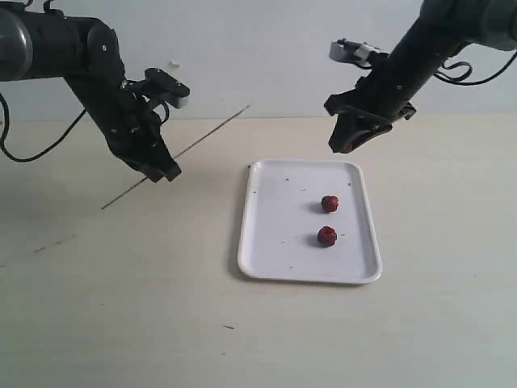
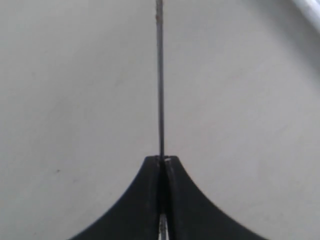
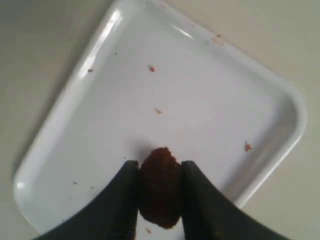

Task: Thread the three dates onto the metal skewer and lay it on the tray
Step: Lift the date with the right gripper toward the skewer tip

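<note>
Left gripper (image 2: 161, 159) pinched shut on skewer (image 1: 202, 139), held slanted above table (image 1: 121, 307). Right gripper (image 1: 341, 147) clamps one date (image 3: 160, 190) above tray (image 1: 275, 259); two other dates (image 1: 329, 203) (image 1: 326, 236) lie on tray, apart.

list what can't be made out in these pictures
Exterior view: the held date is hidden inside the right claw; only the right wrist view shows it.
Left wrist view: the skewer runs off the picture's edge, tip unseen.
Exterior view: the left claw covers the skewer's middle; whether its lower end touches the table is too fine to tell.
</note>
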